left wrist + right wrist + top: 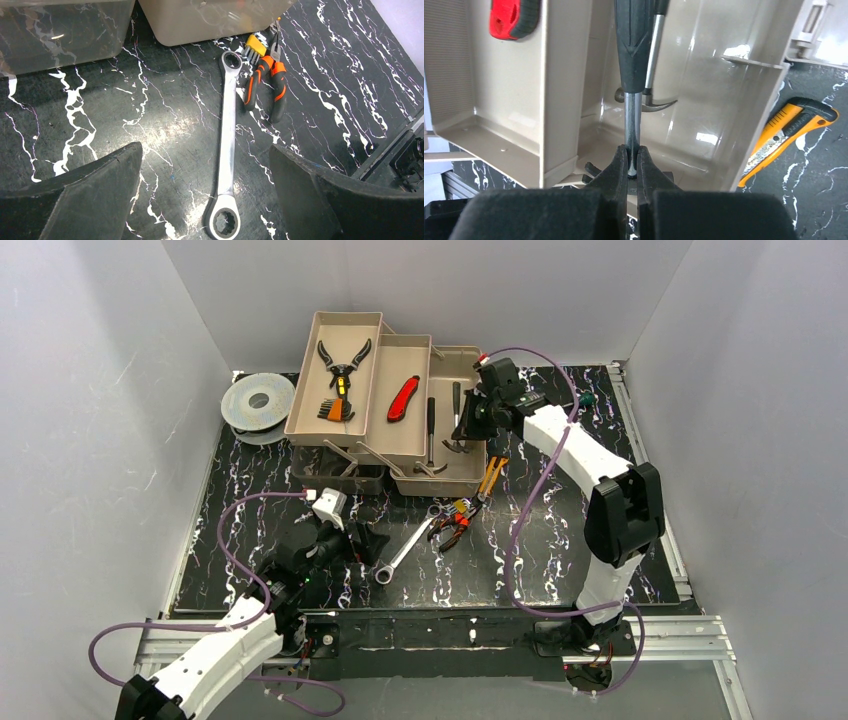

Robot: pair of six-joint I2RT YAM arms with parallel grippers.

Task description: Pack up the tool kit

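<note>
The right jaws are pressed together on the bare metal shaft of a black-handled hammer (pixel 634 75), pinching it just above the head. The hammer is inside the deep main compartment of the tan toolbox (pixel 455 365). Whether its head rests on the box floor cannot be told. A second hammer (pixel 651 65), with a silver shaft and a claw head, lies in the same compartment just beside it.

The left jaws are spread wide and hover low over the black marbled worktop (pixel 560 540), empty. In the left wrist view a ratcheting wrench (pixel 227 145) lies on the worktop between the two fingers (pixel 100 190), touching neither.

The toolbox stands at the far side of the worktop with its trays folded out to the left. The middle tray holds a red knife (pixel 403 398), and the far-left tray holds black pliers (pixel 342 365). Orange pliers (pixel 455 523) lie on the worktop just beside the wrench's far end. A yellow utility knife (pixel 491 477) lies close against the toolbox's right front corner. A round grey wire spool (pixel 258 400) sits left of the trays.
</note>
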